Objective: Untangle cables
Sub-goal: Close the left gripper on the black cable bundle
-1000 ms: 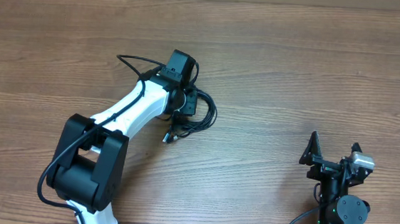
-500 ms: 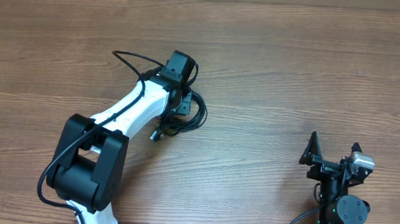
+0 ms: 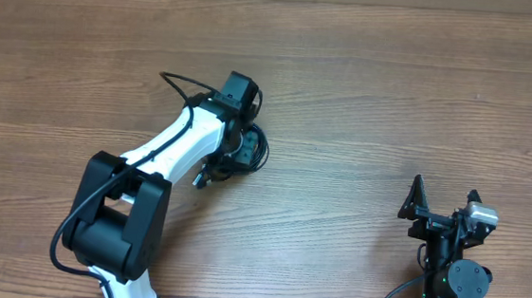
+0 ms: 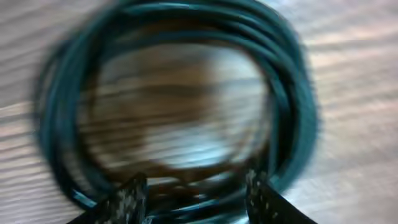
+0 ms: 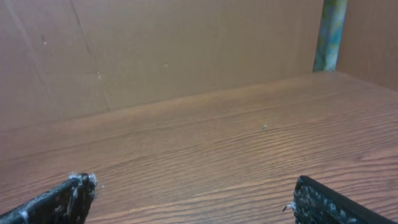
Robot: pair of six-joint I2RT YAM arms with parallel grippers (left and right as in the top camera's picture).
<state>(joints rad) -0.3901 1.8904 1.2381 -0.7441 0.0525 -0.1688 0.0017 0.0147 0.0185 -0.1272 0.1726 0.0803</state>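
Left wrist view, blurred: left pincer (image 4: 194, 185) half parted astride the near arc of the coiled cables (image 4: 295, 124) on the worktop (image 4: 354, 62); right pincer (image 5: 189, 186) wide open, holding nothing

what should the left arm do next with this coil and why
Probably lower the left pincer slightly and close on the near strands of the cables: its fingers stand apart astride those strands, nothing looks gripped, and the cables lie coiled on the table. Blurred view, so tentative.
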